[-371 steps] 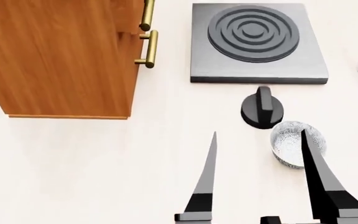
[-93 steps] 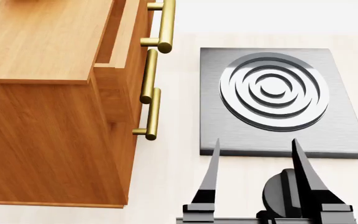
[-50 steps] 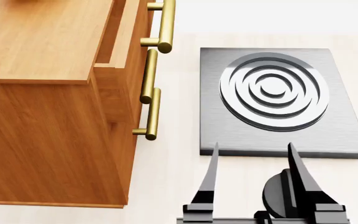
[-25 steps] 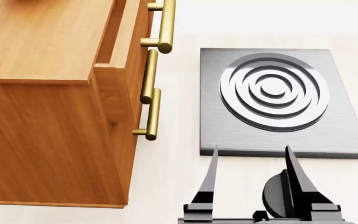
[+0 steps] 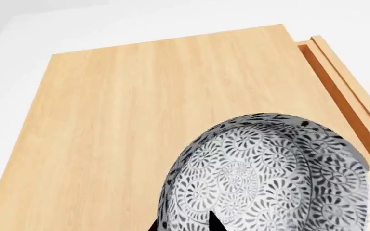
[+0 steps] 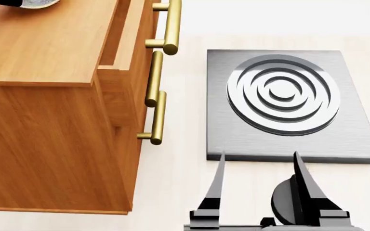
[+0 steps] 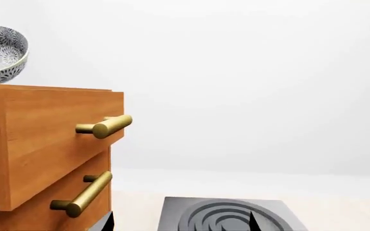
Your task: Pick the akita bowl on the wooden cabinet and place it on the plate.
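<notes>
Newly visible patterned akita bowl (image 5: 269, 178) atop wooden cabinet (image 6: 44, 53)

bowl (image 5: 271, 173) on cabinet (image 6: 50, 101), stove (image 6: 288, 103) right

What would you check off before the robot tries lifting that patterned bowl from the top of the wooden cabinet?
1. Bowl on the cabinet top: ok. The akita bowl sits on the wooden cabinet.
2. Bowl empty: ok, its patterned inside shows with nothing in it.
3. Left gripper at the bowl: ok. One fingertip shows inside the rim, one outside.
4. Firm hold on the rim: cannot tell, since only the fingertips show.
5. Right gripper out of the way: ok. It is open, low beside the black knob, in front of the stove plate.
6. Plate located: not ok. No view shows it.
</notes>
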